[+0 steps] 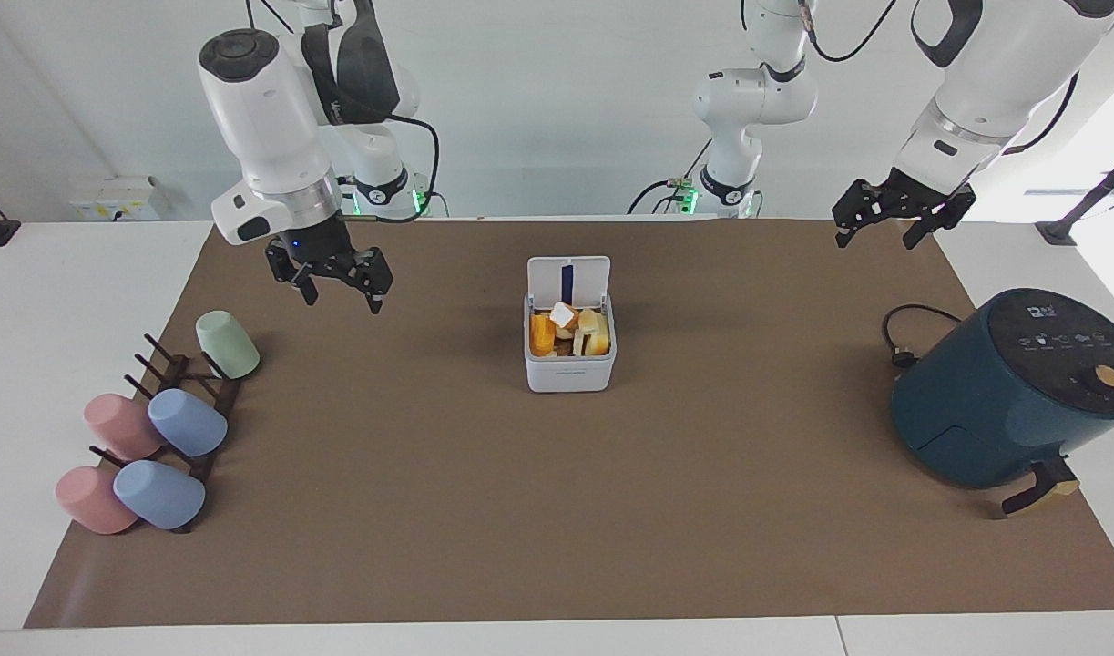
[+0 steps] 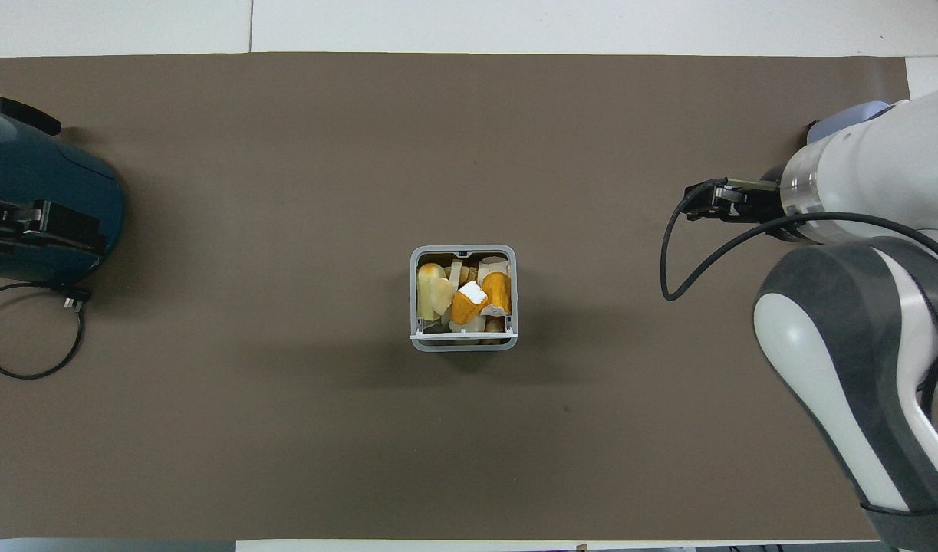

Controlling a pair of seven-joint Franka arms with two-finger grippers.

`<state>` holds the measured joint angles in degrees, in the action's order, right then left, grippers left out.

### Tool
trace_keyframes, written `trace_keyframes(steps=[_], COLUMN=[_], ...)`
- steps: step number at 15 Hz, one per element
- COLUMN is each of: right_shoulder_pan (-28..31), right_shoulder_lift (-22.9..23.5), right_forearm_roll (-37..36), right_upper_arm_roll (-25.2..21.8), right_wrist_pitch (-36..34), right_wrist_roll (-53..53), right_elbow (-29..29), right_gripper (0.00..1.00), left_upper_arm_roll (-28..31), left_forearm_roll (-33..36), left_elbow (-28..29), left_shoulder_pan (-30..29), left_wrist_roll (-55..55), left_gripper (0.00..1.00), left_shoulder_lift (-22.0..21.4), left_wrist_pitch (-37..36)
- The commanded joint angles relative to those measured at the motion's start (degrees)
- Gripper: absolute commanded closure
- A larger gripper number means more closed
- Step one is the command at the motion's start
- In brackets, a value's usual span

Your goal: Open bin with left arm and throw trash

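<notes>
The white bin [image 1: 570, 375] stands mid-mat with its lid [image 1: 568, 276] tipped up on the side nearer the robots. Inside lies the trash [image 1: 570, 333], orange and pale yellow chunks, which also shows from above as trash [image 2: 469, 295] within the bin's rim [image 2: 464, 344]. My right gripper [image 1: 340, 297] hangs open and empty over the mat, between the bin and the green cup. My left gripper [image 1: 875, 239] hangs open and empty over the mat's edge by the robots, toward the left arm's end. In the overhead view the right arm [image 2: 860, 253] hides most of the cup rack and its cups.
A dark teal air fryer [image 1: 1003, 392] with a coiled cord [image 1: 903, 339] sits at the left arm's end. At the right arm's end a dark rack [image 1: 192, 401] carries pastel cups, a green cup [image 1: 227, 343] among them. A brown mat [image 1: 557, 510] covers the table.
</notes>
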<state>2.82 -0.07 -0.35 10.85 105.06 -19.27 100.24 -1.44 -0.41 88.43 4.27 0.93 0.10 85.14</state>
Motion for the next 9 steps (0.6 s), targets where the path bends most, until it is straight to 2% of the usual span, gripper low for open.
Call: trace_keyframes(steps=[1,3,5,9], right_shoulder_pan=[0.7,-1.22,-4.47,-4.75], right_shoulder_lift=[0.6,0.16,-0.98,-2.3], right_forearm_roll=[0.09,-0.35,-0.7,-0.96], right_upper_arm_roll=[-0.73,-4.58,-10.55,-12.69], right_wrist_pitch=[-5.55,-9.86,-11.37,-16.2], right_wrist_roll=[5.19,9.22,14.32,15.93], right_elbow=[-4.51,-5.75,-5.76,-5.23], right_gripper=[0.0,0.0,0.0,0.0], left_upper_arm_roll=[0.48,0.48,0.48,0.48], left_forearm_roll=[1.55,1.55,1.55,1.55], left_elbow=[2.1,2.1,2.1,2.1], left_shoulder_pan=[1.18,1.18,1.09,1.18], left_wrist_roll=[-0.49,-0.49,-0.49,-0.58], left_gripper=[0.0,0.0,0.0,0.0], left_shoulder_lift=[-1.68,-1.68,-1.68,-1.68], left_wrist_pitch=[1.17,1.17,1.17,1.17])
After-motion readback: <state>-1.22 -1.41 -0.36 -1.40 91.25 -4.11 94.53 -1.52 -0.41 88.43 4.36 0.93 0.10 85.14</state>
